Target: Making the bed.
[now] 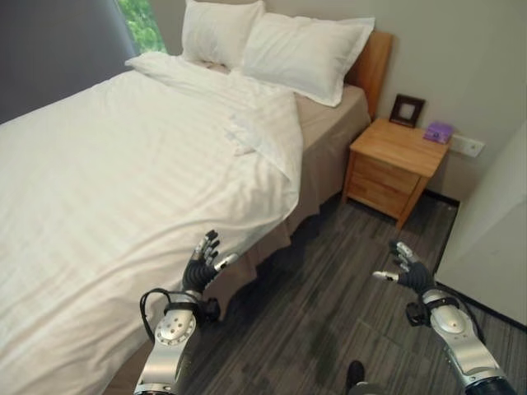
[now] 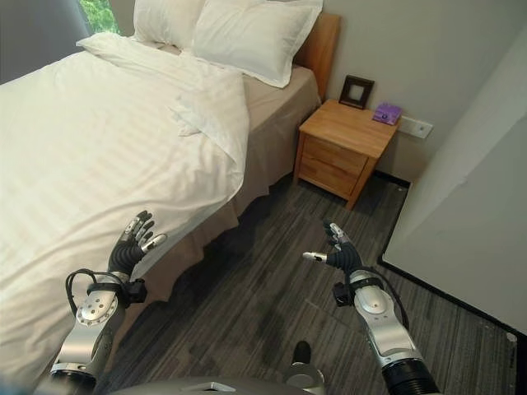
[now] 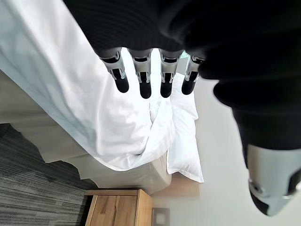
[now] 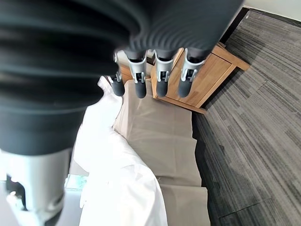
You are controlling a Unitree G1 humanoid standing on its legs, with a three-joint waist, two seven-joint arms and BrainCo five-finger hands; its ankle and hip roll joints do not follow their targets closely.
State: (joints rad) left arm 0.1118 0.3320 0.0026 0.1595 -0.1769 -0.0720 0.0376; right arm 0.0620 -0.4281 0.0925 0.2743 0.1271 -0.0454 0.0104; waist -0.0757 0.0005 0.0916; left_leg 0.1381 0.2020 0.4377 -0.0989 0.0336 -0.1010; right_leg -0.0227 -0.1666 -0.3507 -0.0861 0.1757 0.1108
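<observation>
A bed with a white striped duvet [image 1: 123, 164] fills the left of the eye views. The duvet's top corner [image 1: 268, 140] is folded back and rumpled, baring the beige sheet [image 1: 325, 115] near two white pillows [image 1: 280, 45] at the wooden headboard [image 1: 375, 62]. My left hand [image 1: 204, 262] is open, held just off the duvet's hanging side edge, fingers straight. My right hand [image 1: 405, 270] is open over the dark floor, well away from the bed. Both hands hold nothing. The duvet [image 3: 94, 117] and pillows [image 3: 186, 141] show past the left hand's fingers [image 3: 143, 75].
A wooden nightstand [image 1: 391, 164] stands beside the headboard, with a dark picture frame [image 1: 407, 110] and a purple box [image 1: 438, 132] on it. A white wall panel [image 1: 494, 239] rises at the right. Dark striped carpet [image 1: 329, 313] lies between bed and wall.
</observation>
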